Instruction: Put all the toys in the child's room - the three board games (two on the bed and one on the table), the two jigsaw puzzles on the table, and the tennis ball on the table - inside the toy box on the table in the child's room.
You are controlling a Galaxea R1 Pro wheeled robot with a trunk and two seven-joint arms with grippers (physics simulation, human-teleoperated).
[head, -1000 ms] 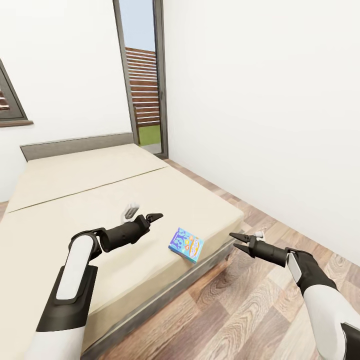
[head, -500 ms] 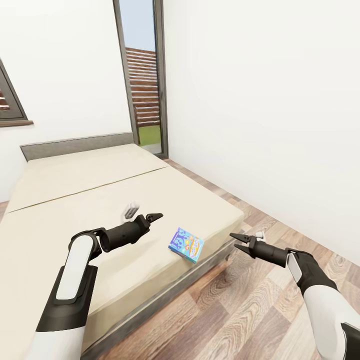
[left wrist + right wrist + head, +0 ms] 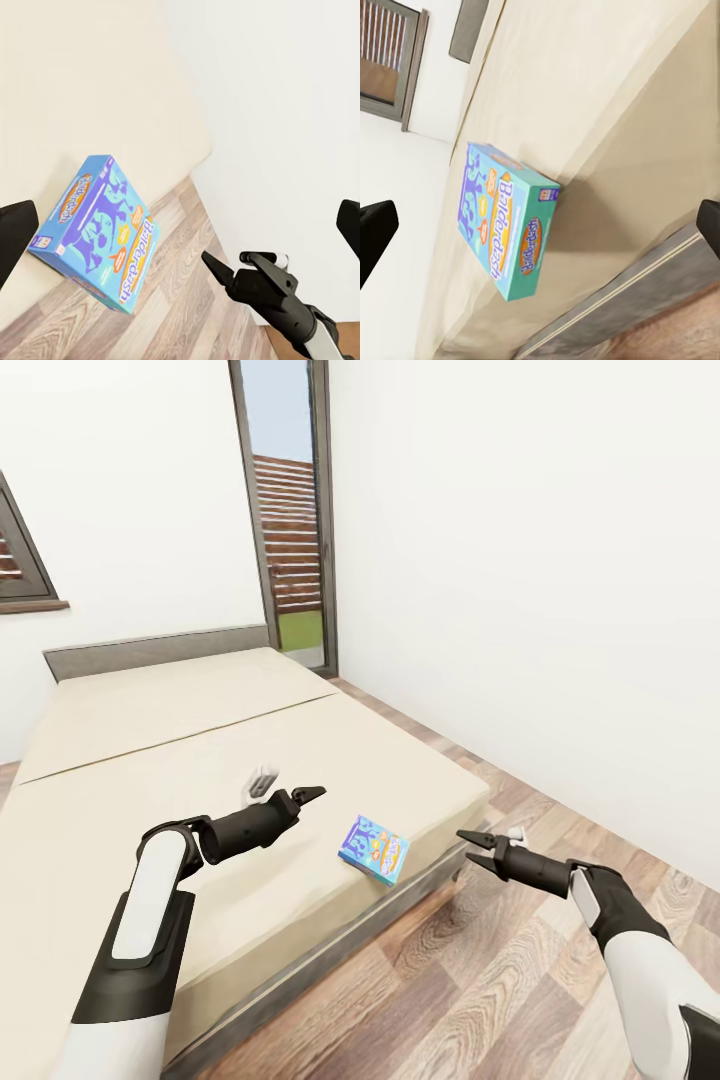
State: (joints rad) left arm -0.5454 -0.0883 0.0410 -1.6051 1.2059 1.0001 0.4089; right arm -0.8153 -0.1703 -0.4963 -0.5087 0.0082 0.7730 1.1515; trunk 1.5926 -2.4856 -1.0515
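Note:
A light blue board game [image 3: 373, 849] lies flat on the bed [image 3: 160, 710], close to its near right corner. My left gripper [image 3: 311, 795] hovers open over the cream cover, a short way left of the game. My right gripper [image 3: 465, 846] is open too, held above the wood floor just off the bed's corner, to the right of the game. The left wrist view has the game [image 3: 97, 232] ahead, with the right gripper [image 3: 219, 270] beyond it. From the right wrist camera the game [image 3: 502, 221] lies between the spread fingers [image 3: 373, 232], with its teal side facing me.
A tall glass door [image 3: 285, 510] stands behind the bed's head. A white wall [image 3: 520, 560] runs along the right. A strip of wood-plank floor [image 3: 520, 970] lies between that wall and the bed. A dark-framed window [image 3: 15, 570] is at the left.
My right gripper has edged slightly left and down toward the bed's corner. The left arm and the board game have stayed put.

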